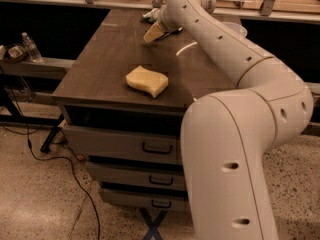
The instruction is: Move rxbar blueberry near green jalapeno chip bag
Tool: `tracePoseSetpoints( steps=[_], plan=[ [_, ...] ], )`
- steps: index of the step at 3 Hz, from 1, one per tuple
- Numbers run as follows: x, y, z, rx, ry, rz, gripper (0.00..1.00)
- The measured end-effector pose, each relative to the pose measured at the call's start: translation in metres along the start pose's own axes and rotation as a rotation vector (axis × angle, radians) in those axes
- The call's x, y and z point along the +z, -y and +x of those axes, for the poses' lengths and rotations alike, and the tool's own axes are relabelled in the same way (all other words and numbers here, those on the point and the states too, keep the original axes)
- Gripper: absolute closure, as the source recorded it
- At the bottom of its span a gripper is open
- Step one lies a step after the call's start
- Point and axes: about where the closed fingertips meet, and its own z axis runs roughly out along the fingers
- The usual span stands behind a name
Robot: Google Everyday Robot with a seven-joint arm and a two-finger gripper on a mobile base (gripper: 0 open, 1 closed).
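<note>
Since the rxbar blueberry is a small wrapped bar, we judge it light, fairly stiff along its length and slick in its film. We would pinch it across its narrow width near the middle, low against the table, and squeeze only gently. We cannot make the bar out: if it is on the table, it lies hidden by the arm in the upper centre of the frame. The gripper sits there, low over the far end of the tabletop, and whether it is parted, closed or clamped on anything we cannot tell. Just behind it a pale green scrap shows, which we take for the green jalapeno chip bag. The yellow sponge lies mid-frame, well apart. No brand or lettering is readable anywhere.
</note>
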Motion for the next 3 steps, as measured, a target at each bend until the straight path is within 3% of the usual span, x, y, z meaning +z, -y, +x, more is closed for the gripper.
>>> tracePoseSetpoints(
  steps=[1, 2, 3],
  plan=[
    [-0.052, 0.031, -0.013, 0.071, 0.085, 0.074, 0.00],
    [-0.122, 0.071, -0.033, 0.101, 0.203, 0.159, 0.00],
    [-0.215, 0.119, -0.043, 0.126, 0.346, 0.277, 0.00]
  ],
)
